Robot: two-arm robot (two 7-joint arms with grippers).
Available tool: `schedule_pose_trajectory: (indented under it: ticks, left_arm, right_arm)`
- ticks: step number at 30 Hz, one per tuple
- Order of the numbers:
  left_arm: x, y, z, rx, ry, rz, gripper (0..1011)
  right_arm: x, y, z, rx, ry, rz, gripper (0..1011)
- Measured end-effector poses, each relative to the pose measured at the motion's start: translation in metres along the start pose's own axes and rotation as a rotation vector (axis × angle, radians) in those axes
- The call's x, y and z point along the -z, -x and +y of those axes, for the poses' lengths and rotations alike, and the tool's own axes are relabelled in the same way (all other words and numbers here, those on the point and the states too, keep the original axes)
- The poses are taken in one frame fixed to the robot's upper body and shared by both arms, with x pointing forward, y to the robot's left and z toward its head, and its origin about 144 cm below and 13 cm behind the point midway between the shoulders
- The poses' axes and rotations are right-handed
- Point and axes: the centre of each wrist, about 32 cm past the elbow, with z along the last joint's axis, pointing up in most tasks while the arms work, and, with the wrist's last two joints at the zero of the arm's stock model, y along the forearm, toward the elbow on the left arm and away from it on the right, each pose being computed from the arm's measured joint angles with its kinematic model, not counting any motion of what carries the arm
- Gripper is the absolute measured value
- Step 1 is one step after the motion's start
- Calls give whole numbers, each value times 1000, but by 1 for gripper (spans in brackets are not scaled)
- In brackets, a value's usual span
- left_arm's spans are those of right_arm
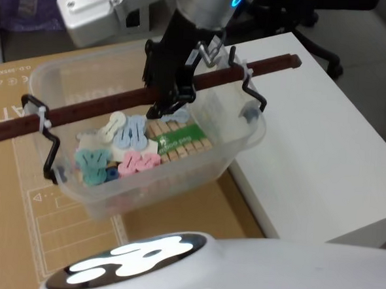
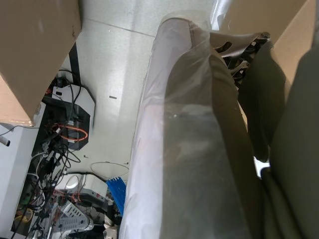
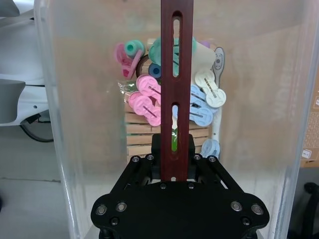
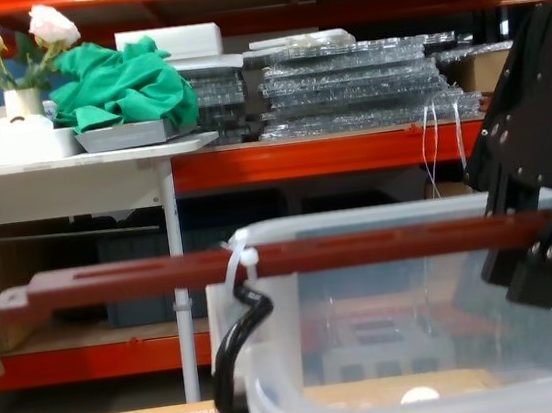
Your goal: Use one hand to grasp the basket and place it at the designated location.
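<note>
Your right gripper (image 1: 168, 107), black on a silver-grey arm, reaches in from the far side. Its jaws are pressed onto the reddish-brown bar handle (image 1: 83, 111), near the bar's middle. In the right wrist view the gripper (image 3: 174, 152) pinches the slotted bar (image 3: 177, 74) from both sides with no gap.

The basket (image 1: 178, 176) is a clear plastic tub. It sits centre scene above the brown cardboard sheet (image 1: 17, 225), with its right end just beside the left edge of the white table (image 1: 311, 138). You cannot tell whether its base rests on the cardboard or hangs free of it.

The bar runs the length of the tub and sticks out past both ends; its right tip reaches over the white table. At the left end a black wire hook (image 1: 51, 155) drops from the bar to the tub wall, bound on with a white zip tie (image 1: 44, 117). The right end has the same fittings.

Inside the tub, on the bottom:
- Cream pegs (image 1: 112, 125), blue pegs (image 1: 131, 133), pink pegs (image 1: 139, 162) and teal pegs (image 1: 92, 164), all in a loose heap.
- A row of wooden clothespins (image 1: 180, 142) with a green label, just right of the heap.

In the chest view the bar (image 4: 362, 248) lies about level across the tub's rim (image 4: 358, 219). The gripper (image 4: 535, 265) is on it at the right. The zip tie (image 4: 242, 261) and hook (image 4: 240, 362) are at the tub's left corner. Orange shelving (image 4: 280, 161) stands far behind.
</note>
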Motion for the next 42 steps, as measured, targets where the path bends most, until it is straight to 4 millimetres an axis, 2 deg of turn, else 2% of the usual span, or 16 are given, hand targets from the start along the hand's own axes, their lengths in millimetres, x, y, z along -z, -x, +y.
schedule_pose_trajectory:
  ticks: [18, 42]
  left_arm:
    - [0, 0, 0, 0, 0, 0, 0]
    - [0, 0, 0, 0, 0, 0, 0]
  right_arm:
    - [-12, -13, 45, 6, -2, 12, 233]
    - [-23, -24, 88, 8, -3, 72, 233]
